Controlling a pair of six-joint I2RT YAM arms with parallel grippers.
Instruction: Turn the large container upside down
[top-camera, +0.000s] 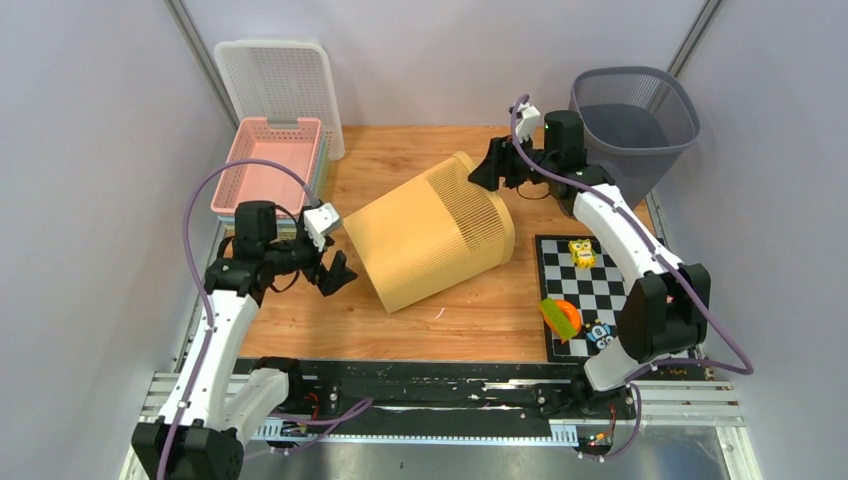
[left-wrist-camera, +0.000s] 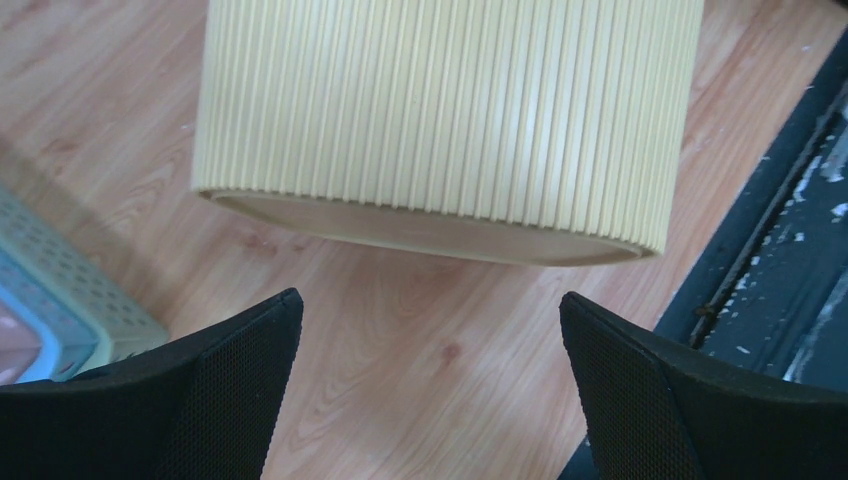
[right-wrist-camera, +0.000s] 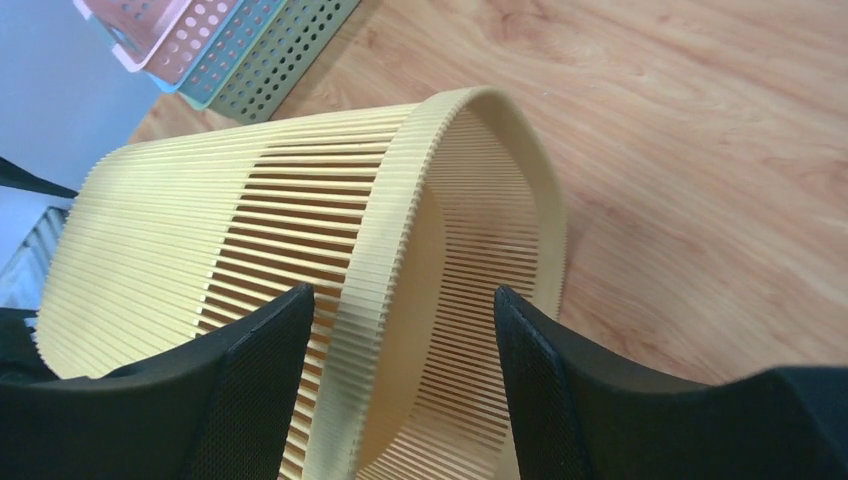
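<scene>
Top external: ribbed yellow container (top-camera: 430, 235), sideways

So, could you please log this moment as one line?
large container: on its side on table | left gripper: open, facing its base, clear | right gripper: open, astride its rim | flip: not done

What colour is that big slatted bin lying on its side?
The bin is pale yellow, ribbed all round with thin slats. The right wrist view shows it best.
</scene>
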